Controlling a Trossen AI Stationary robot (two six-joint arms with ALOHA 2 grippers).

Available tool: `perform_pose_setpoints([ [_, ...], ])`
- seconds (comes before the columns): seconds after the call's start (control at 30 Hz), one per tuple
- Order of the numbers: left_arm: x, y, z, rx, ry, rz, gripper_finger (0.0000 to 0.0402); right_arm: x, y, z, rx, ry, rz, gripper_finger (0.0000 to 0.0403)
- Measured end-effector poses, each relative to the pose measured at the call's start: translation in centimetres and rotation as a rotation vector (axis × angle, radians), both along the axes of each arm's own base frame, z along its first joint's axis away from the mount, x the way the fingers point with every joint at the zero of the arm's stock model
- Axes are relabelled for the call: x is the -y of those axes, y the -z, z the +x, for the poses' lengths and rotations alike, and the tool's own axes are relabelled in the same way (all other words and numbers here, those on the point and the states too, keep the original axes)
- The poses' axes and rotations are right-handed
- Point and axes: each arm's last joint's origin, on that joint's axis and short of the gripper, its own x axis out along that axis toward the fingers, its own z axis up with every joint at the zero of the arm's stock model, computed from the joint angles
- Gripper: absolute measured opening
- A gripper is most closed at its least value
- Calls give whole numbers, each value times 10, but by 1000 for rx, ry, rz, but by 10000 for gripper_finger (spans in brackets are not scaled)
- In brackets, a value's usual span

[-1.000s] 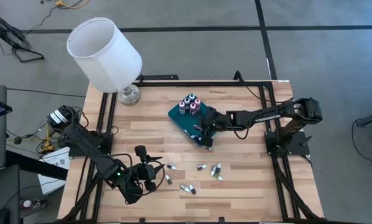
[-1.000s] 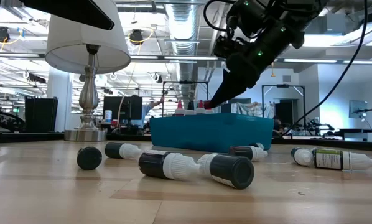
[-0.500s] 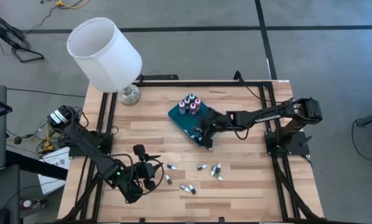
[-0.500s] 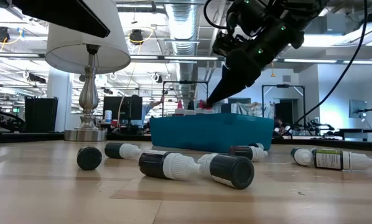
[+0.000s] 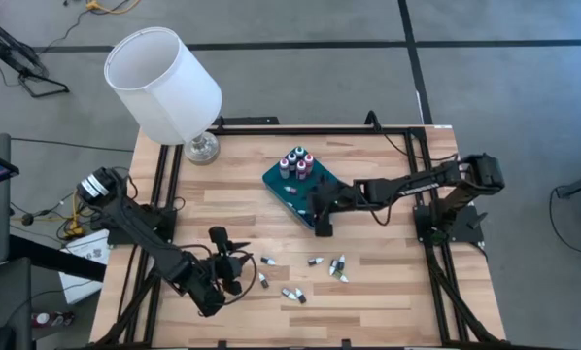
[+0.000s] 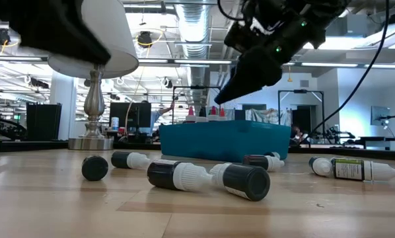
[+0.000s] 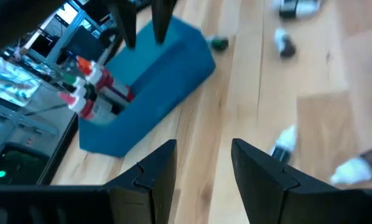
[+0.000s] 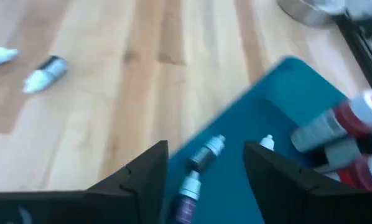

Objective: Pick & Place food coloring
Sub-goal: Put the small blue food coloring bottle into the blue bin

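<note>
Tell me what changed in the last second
The right gripper opened over the teal tray and shifted slightly toward the table's front; nothing is between its fingers now. The left gripper stayed open, and the loose bottles and lamp stayed put.

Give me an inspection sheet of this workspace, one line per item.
Surface: wooden table, black frame rails along its sides.
Job's things: teal tray with food coloring bottles standing upright at one end; at least three more lie inside it; loose bottles lie on the wood near the front edge.
Clutter: lamp at the table's back left corner.
Grippers: right pincer open above the tray, holding nothing; left pincer open and empty near the loose bottles.
Cables: wires off the table's left side.
Surroundings: grey floor; workshop room beyond; a person seen in the background.
</note>
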Motion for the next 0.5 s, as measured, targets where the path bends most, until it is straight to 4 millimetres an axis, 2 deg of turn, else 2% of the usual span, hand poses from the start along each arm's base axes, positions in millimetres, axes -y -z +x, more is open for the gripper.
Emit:
perform_pose_setpoints([
  [0.17,-11,23,-3,19,-13,-13,148,-21,-4,1,39,-110,-59,201],
  [0.33,-14,31,-3,69,55,-69,148,-38,-9,2,82,-189,-92,191],
  [0.5,-18,36,4,124,175,-138,148,-53,-23,-6,124,-234,-90,180],
])
